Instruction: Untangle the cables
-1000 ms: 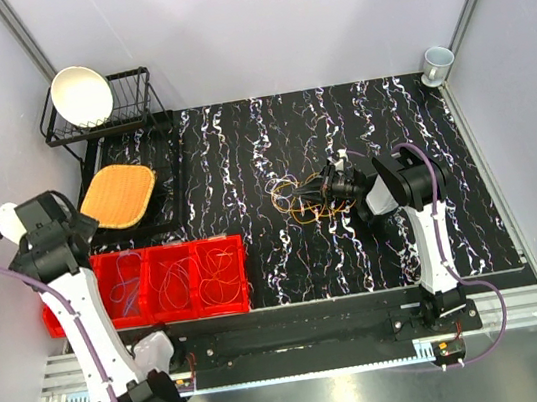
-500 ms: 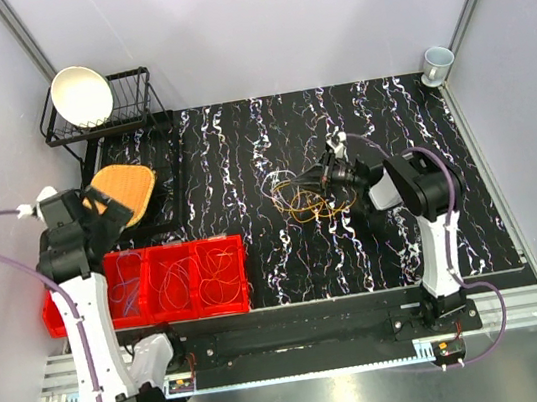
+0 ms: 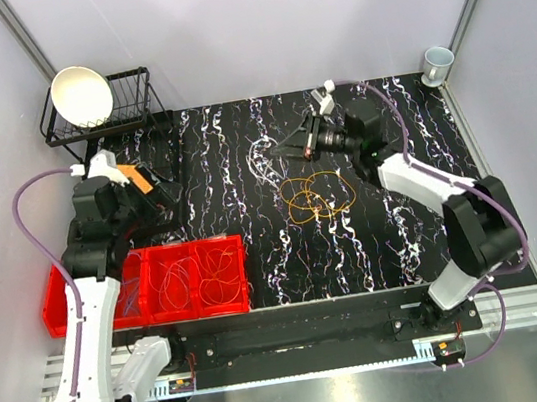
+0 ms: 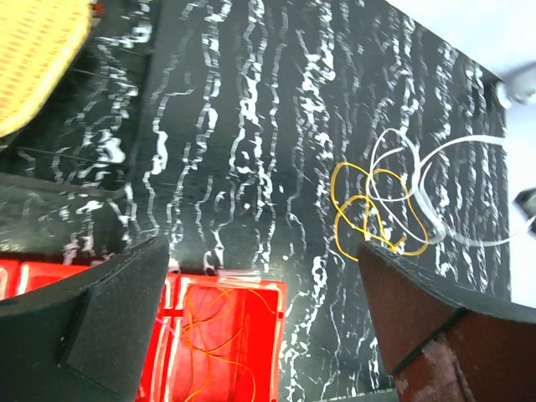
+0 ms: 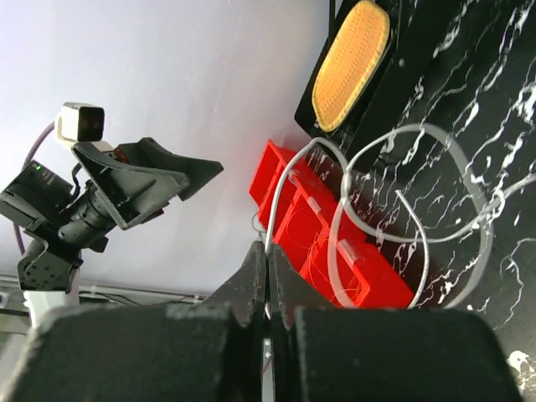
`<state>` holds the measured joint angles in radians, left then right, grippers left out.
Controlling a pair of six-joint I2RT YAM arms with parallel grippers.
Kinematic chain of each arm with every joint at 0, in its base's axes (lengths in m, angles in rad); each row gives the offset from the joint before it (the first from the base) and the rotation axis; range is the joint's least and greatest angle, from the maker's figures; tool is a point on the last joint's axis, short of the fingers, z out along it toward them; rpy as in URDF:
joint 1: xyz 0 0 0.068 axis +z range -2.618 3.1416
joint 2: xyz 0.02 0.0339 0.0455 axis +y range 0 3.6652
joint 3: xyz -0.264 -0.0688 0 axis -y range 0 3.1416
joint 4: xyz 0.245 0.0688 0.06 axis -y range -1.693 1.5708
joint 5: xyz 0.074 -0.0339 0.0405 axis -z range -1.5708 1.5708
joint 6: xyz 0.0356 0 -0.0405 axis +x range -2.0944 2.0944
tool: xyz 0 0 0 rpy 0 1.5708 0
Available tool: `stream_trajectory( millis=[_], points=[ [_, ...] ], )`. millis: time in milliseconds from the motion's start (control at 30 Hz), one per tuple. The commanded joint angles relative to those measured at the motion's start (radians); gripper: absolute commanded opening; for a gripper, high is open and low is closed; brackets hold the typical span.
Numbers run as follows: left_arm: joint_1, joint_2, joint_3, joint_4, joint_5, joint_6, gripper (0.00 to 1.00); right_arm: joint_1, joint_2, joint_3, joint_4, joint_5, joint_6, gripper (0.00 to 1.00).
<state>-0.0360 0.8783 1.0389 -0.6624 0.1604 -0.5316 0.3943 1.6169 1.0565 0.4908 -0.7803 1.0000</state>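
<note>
Pinching the thin whitish-pink cable (image 5: 416,128) between my right gripper's (image 3: 302,141) closed fingers, I hold it raised off the black white-veined mat (image 3: 406,241). The orange and yellow wire loops (image 3: 314,194) lie mid-mat below. From the left wrist view, the pale loops cross the orange ones, but I judge they hang free of them. The wire could slip free. My left gripper (image 3: 157,187) hovers wide open, near the red plastic tray (image 3: 184,244).

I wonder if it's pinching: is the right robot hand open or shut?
Shut. The right gripper has its fingers pressed together on the whitish cable, which loops away from their tips.
</note>
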Motion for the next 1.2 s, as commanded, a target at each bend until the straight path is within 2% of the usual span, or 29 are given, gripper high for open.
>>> stream_trajectory(
  millis=[0,233,567,667,800,967,1167],
  points=[
    [-0.018,-0.012,-0.025,0.121,0.083,-0.001,0.97,0.044,-0.081,0.155,-0.306,0.061,-0.167,0.00],
    [-0.024,-0.068,-0.033,0.077,0.068,0.033,0.96,0.107,-0.121,0.335,-0.469,0.081,-0.224,0.00],
    [-0.024,-0.182,-0.091,-0.055,-0.214,0.091,0.96,0.267,-0.071,0.490,-0.673,0.113,-0.304,0.00],
    [-0.024,-0.203,-0.106,-0.089,-0.317,0.111,0.98,0.320,-0.074,0.470,-0.698,0.140,-0.310,0.00],
    [-0.024,-0.236,-0.138,-0.102,-0.433,0.099,0.99,0.396,-0.068,0.387,-0.634,0.136,-0.261,0.00],
    [-0.022,-0.234,-0.142,-0.100,-0.449,0.098,0.99,0.484,-0.025,0.295,-0.568,0.174,-0.183,0.00],
    [-0.022,-0.256,-0.154,-0.088,-0.443,0.096,0.99,0.526,0.035,0.234,-0.505,0.231,-0.143,0.00]
  ],
)
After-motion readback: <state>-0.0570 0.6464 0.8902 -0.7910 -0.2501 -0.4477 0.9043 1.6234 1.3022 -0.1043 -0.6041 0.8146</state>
